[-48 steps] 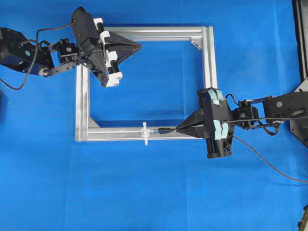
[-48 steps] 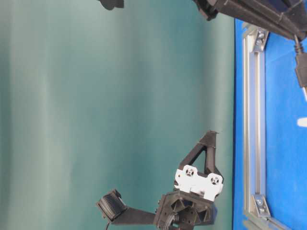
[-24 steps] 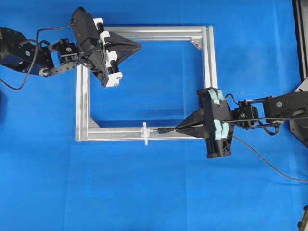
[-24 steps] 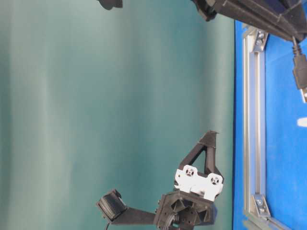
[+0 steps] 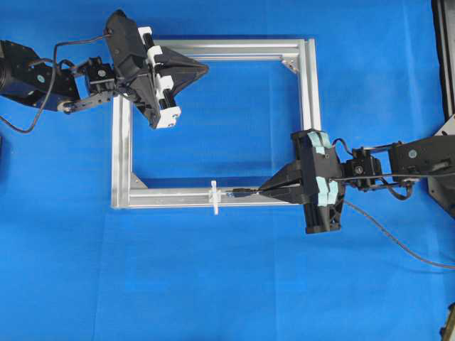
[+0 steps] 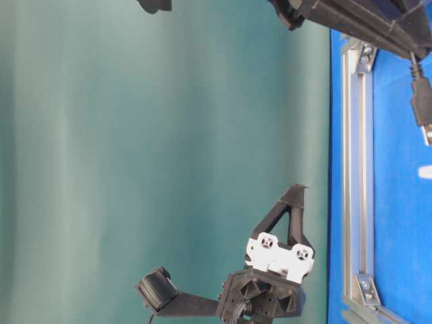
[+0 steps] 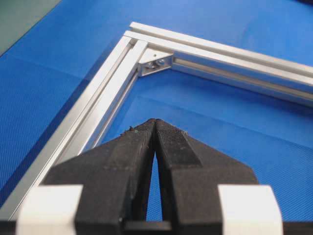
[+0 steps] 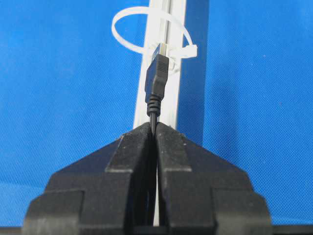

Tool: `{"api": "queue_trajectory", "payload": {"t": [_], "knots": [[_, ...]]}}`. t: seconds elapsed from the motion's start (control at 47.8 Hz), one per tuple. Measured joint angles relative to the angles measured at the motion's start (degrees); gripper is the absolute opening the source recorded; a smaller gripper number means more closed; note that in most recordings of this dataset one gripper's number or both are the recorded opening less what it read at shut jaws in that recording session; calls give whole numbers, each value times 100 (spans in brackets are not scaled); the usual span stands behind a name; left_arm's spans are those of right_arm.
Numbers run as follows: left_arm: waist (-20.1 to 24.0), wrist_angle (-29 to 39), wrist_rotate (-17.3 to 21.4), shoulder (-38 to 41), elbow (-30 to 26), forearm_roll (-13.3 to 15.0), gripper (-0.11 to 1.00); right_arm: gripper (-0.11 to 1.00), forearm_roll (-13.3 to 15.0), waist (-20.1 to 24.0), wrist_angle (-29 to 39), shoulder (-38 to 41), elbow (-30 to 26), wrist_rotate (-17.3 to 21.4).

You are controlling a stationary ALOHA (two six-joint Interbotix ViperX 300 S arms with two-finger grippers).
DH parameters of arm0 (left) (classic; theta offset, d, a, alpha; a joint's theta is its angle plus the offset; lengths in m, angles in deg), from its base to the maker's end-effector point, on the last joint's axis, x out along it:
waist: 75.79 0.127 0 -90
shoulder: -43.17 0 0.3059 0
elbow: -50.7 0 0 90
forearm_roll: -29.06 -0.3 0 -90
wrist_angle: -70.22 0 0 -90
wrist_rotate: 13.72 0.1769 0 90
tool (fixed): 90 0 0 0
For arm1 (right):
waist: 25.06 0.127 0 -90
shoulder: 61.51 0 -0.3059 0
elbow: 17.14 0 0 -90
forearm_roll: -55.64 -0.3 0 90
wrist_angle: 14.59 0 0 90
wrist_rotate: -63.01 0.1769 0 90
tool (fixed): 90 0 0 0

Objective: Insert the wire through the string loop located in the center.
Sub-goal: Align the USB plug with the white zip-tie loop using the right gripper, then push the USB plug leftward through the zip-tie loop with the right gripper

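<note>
Wire (image 5: 398, 241) runs off overhead right edge; far end unseen.

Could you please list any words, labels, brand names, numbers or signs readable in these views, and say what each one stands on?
None: no readable text shows in any view.
The aluminium frame, the white string loop, the wire, the left gripper and the right gripper carry no visible lettering.
</note>
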State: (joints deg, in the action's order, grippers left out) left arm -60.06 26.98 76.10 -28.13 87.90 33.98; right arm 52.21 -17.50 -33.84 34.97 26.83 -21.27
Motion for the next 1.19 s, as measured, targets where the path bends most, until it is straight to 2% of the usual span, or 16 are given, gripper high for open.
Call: {"api": "queue_trajectory", "payload": {"t": [0.941,1.192], "knots": [[-26,0,-9,0,0,0,0,-3,-9,0,-18,9,9,0],[-26,-9,-9,0,0,9,0,-3,-9,18,-211,334,-62,0]]}}
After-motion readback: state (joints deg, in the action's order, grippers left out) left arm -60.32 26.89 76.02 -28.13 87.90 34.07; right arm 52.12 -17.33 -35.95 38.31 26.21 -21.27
